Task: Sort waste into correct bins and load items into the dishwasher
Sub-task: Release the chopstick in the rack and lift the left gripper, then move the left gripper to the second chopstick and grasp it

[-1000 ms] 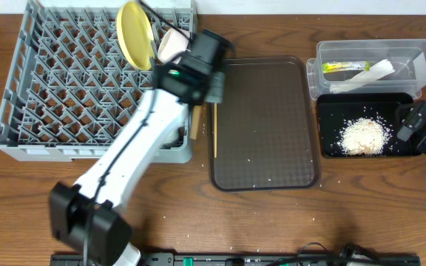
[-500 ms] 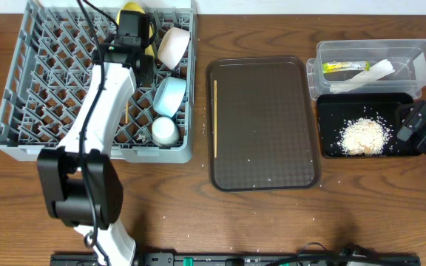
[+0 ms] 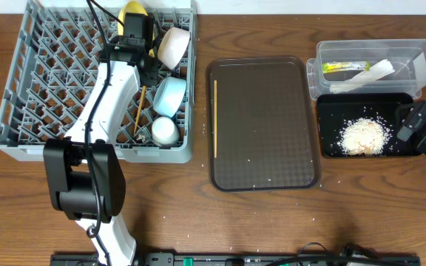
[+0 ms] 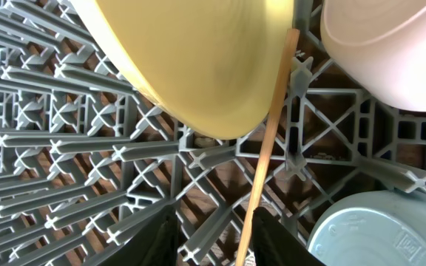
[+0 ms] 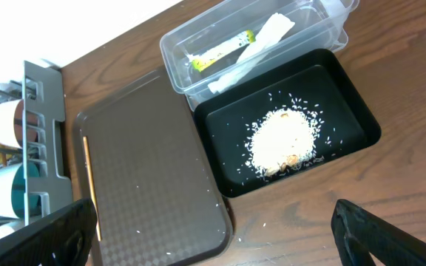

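1. Waste, done: wrapper (image 3: 342, 67) and paper strip (image 3: 372, 72) lie in the clear tub (image 3: 422, 53); rice heap (image 3: 363, 136) in the black tray (image 3: 328, 111).
2. Rack (image 3: 50, 89), loaded: yellow plate (image 4: 191, 59), white bowl (image 3: 173, 46), blue bowl (image 3: 170, 96), cup (image 3: 163, 131), racked chopstick (image 4: 268, 140).
3. My left gripper (image 4: 213, 244), jaws apart, straddles the racked chopstick; my right gripper (image 5: 213, 229) hangs wide open, empty.
4. Remaining: 1 last chopstick (image 3: 215, 118) on the brown tray (image 3: 272, 125), left edge.

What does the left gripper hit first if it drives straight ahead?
Likely the wooden chopstick between its open jaws, then the grey rack pegs under the yellow plate; depth unclear.
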`<action>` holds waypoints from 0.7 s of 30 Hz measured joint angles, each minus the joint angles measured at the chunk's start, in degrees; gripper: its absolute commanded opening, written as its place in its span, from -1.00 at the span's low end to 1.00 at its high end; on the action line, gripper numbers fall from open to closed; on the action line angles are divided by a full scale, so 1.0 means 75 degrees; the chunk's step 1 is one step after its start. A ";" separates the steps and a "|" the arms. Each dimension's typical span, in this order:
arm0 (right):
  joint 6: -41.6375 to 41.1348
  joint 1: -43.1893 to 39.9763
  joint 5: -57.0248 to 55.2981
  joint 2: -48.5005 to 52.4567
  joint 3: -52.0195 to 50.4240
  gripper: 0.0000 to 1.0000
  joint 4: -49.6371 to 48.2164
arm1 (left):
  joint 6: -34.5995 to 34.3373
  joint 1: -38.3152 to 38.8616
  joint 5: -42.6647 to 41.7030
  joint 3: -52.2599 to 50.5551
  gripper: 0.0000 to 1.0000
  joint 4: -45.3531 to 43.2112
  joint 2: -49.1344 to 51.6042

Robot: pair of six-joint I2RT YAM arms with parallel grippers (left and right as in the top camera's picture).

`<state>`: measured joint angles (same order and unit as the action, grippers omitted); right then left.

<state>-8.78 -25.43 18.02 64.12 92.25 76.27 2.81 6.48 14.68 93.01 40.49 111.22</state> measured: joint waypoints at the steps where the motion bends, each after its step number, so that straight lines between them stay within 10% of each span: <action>1: 0.0000 0.0000 0.0003 0.0000 0.0000 0.98 0.0000 | -0.0006 0.0006 0.0000 0.0000 -0.29 -0.0003 -0.0017; 21: 0.0000 0.0000 0.0000 0.0015 0.0000 0.99 0.0000 | -0.3206 0.2970 -0.1926 -0.0361 -0.29 0.0629 -0.0985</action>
<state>-8.78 -25.43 18.02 64.23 92.25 76.27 -21.23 28.75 0.23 90.30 45.21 103.83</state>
